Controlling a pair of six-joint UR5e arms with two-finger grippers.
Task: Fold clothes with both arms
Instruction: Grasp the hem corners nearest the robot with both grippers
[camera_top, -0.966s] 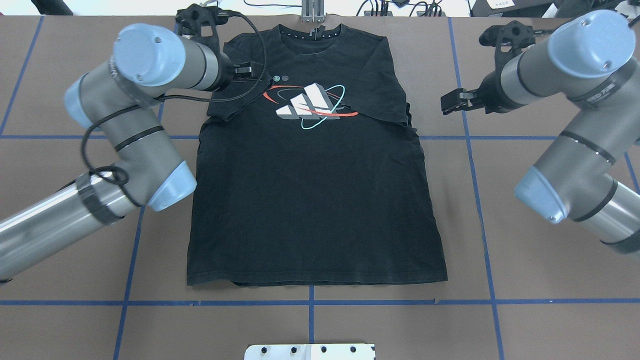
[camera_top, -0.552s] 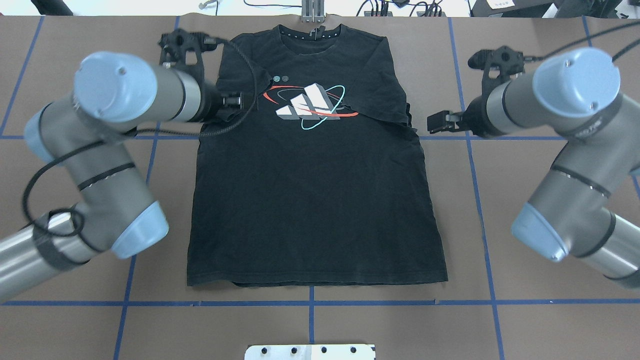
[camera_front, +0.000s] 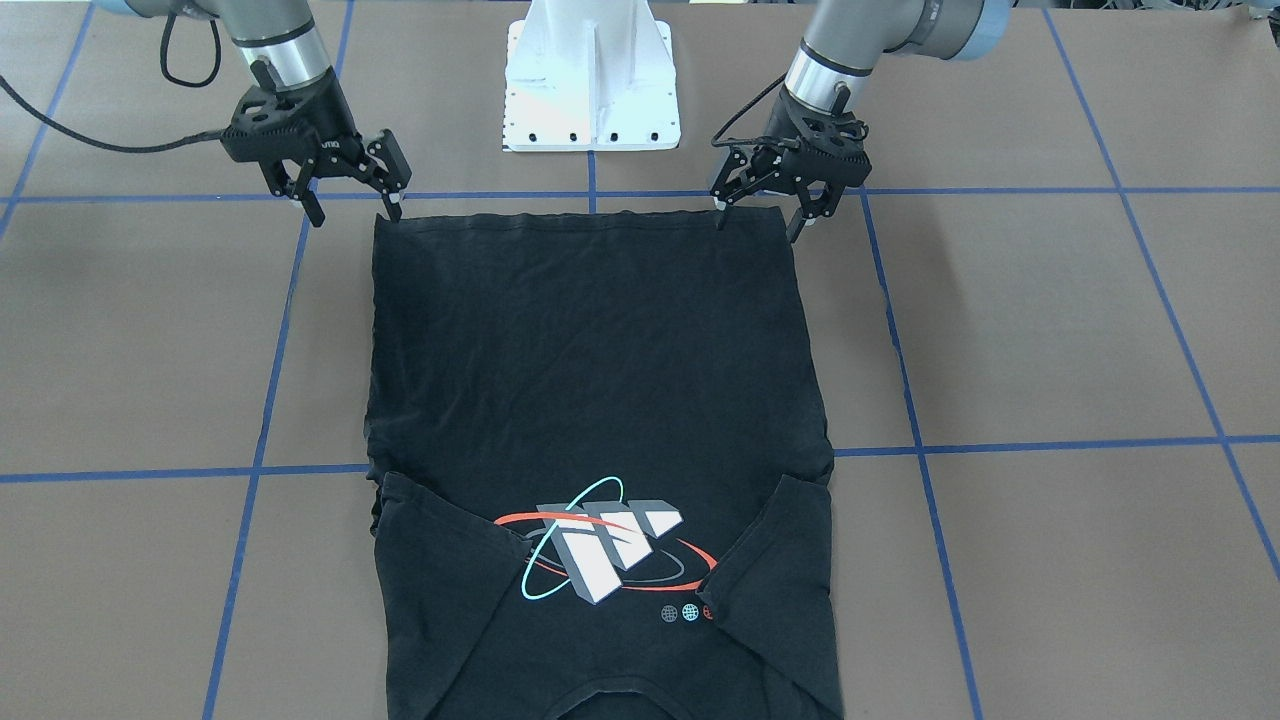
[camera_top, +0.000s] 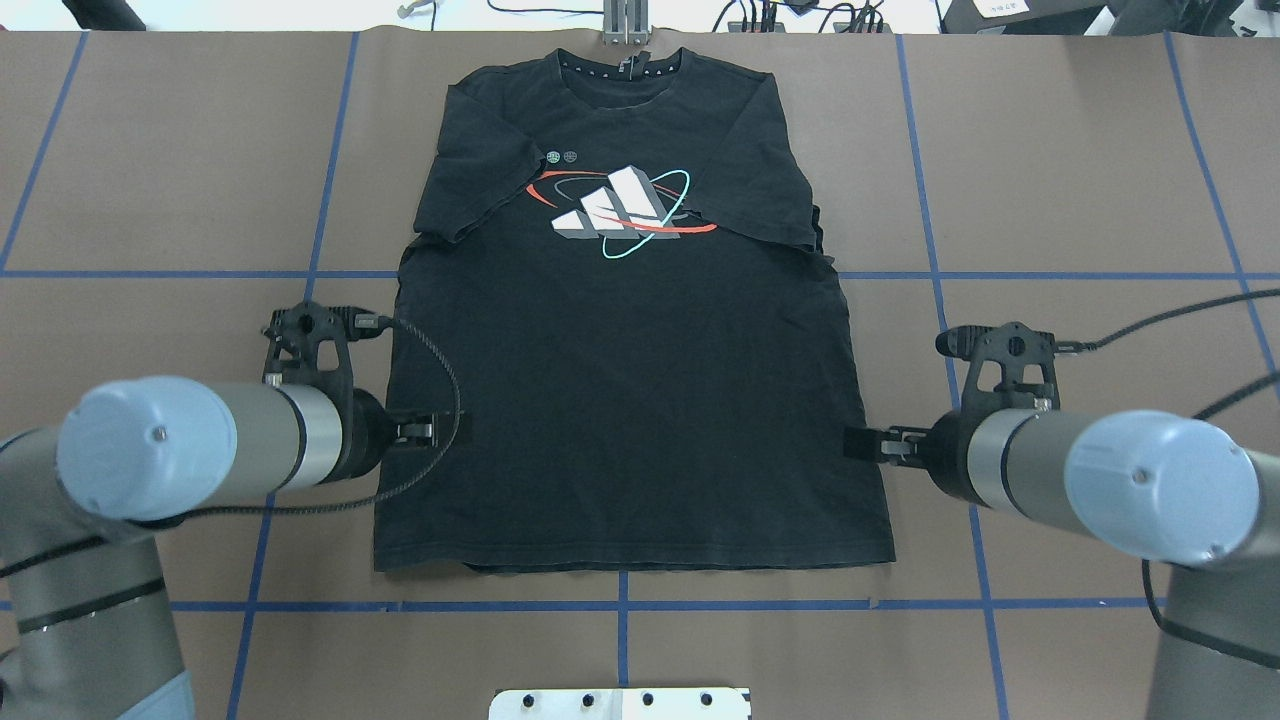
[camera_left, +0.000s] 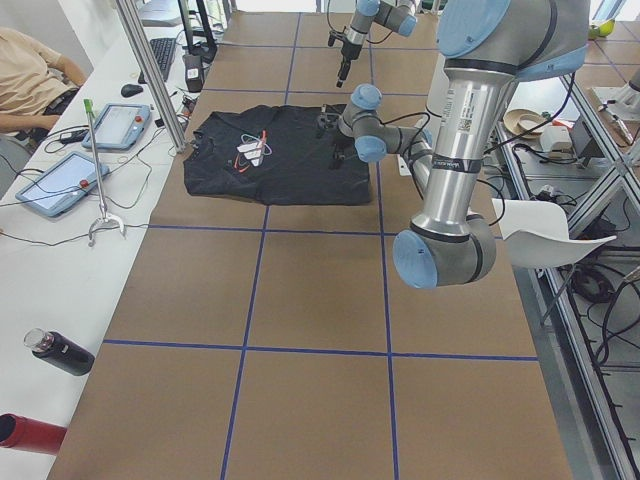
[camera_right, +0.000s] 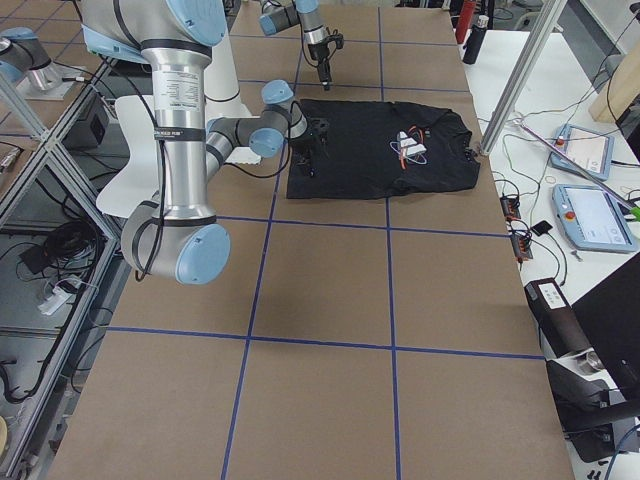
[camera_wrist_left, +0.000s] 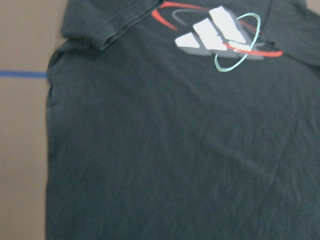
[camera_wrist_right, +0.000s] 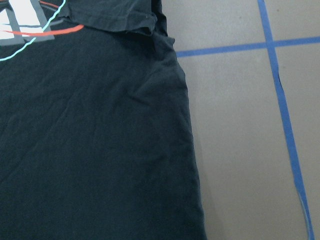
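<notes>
The black T-shirt (camera_top: 630, 400) lies flat on the brown table, logo (camera_top: 620, 210) up, collar at the far edge and both sleeves folded in over the chest. It also shows in the front-facing view (camera_front: 590, 370). My left gripper (camera_top: 445, 430) hovers over the shirt's left side edge near the hem; in the front-facing view (camera_front: 760, 222) its jaws are open and empty. My right gripper (camera_top: 860, 443) hovers at the shirt's right side edge near the hem, also open and empty in the front-facing view (camera_front: 354, 213). The wrist views show shirt fabric (camera_wrist_left: 175, 150) (camera_wrist_right: 90, 150) and the taped table beside it.
Blue tape lines (camera_top: 620, 605) divide the table into squares. The white pedestal base (camera_front: 590, 80) stands at the near edge. A metal post (camera_top: 625, 20) and cables sit past the collar. A desk with tablets (camera_left: 55, 185) and a person are beyond the far edge.
Both arms have swung back from beside the sleeves toward the robot, to the shirt's lower side edges. The shirt has not moved. Both grippers stay open.
</notes>
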